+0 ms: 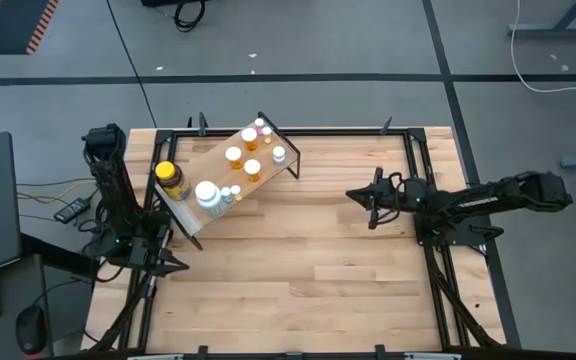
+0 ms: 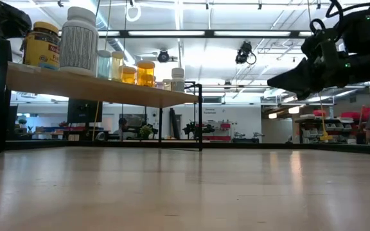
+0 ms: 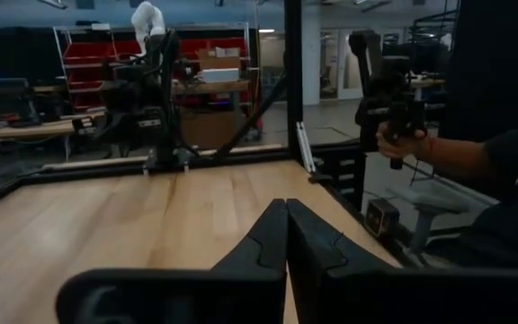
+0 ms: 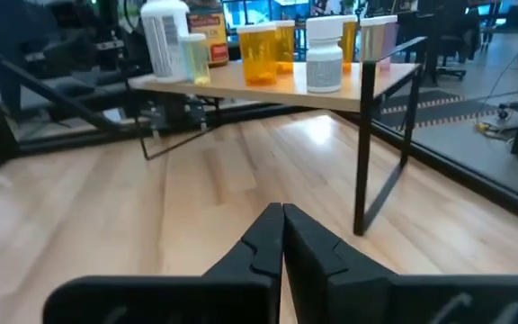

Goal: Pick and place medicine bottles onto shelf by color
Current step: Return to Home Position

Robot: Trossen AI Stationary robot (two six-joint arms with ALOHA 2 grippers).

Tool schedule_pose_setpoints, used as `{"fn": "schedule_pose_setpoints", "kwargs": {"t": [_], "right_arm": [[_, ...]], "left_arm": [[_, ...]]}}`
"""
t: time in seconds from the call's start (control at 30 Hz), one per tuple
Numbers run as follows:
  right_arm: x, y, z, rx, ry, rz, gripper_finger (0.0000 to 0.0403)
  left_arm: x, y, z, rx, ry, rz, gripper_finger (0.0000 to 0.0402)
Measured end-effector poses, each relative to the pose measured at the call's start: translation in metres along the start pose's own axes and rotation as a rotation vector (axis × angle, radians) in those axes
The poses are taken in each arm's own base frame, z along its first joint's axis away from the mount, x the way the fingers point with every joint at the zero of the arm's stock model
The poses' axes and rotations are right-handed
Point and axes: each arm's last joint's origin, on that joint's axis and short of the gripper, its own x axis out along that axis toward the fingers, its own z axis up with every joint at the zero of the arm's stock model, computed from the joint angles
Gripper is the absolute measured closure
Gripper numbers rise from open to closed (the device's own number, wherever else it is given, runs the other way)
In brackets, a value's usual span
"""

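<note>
On the far left part of the table (image 1: 318,262), turned at an angle to its edges: the shelf (image 1: 211,160), a light board on a thin black frame, with every medicine bottle in view standing upright on top. At the board's left end, the amber jar with yellow lid (image 1: 172,180); just beside it, the white-capped bottle (image 1: 208,194), with a tiny teal vial and a tiny yellow one close against that. Farther along, the orange vials with white caps (image 1: 233,155), grouped around mid-board, and a small white bottle, a tiny pink vial and a tiny yellow one toward the right end. By the table's left edge, near the shelf's left end but not touching it: the left gripper (image 1: 175,266), jaws pressed together with nothing between them, pointed out over bare wood. Over the right half of the table, well apart from the shelf and, in the low view, raised above the tabletop: the right gripper (image 1: 351,194), jaws also together and holding nothing, aimed toward the shelf. Beyond the table's edge, in the left wrist view: a person's hand (image 3: 401,142), wrapped around a dark handle (image 3: 394,108).
</note>
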Motion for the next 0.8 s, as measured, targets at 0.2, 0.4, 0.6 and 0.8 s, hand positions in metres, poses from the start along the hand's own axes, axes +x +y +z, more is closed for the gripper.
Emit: {"fn": "schedule_pose_setpoints", "kwargs": {"t": [0.2,0.4,0.6,0.8], "right_arm": [[0.0,-0.01,-0.001,-0.017,0.022,-0.015,0.0396],[0.0,-0.015,-0.003,0.017,0.037,-0.026,0.0377],[0.0,-0.015,-0.003,0.025,0.044,-0.03,0.0357],[0.0,-0.016,-0.003,0.025,0.044,-0.031,0.0358]], "left_arm": [[-0.002,0.001,-0.002,-0.007,0.006,0.004,0.0398],[-0.002,0.0,-0.003,-0.01,0.004,-0.012,0.0393],[-0.002,0.0,-0.003,-0.006,0.004,-0.012,0.0377],[-0.002,0.0,-0.003,0.014,0.005,-0.012,0.0374]]}}
